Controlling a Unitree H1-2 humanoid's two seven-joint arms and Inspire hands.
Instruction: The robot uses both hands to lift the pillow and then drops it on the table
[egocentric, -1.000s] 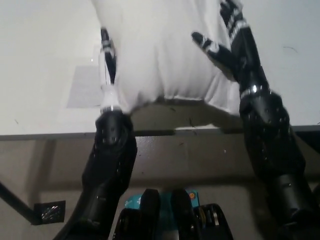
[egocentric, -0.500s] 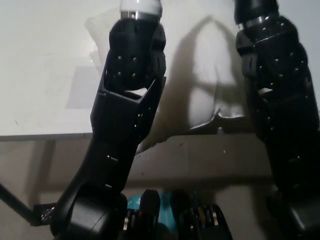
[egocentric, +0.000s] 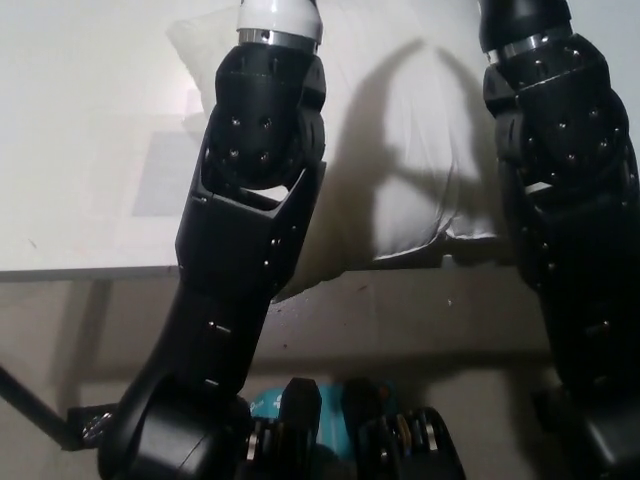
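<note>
Both forearms flank the pillow (egocentric: 410, 150); hands seemingly off-frame.

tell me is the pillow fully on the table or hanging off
Hanging off: the pillow lies on the table, its near corner past the front edge.

white table (egocentric: 80, 120), pillow (egocentric: 410, 150) on it

Black segmented arms (egocentric: 250, 230) dotted with small screws; white left wrist cuff (egocentric: 278, 18).
</note>
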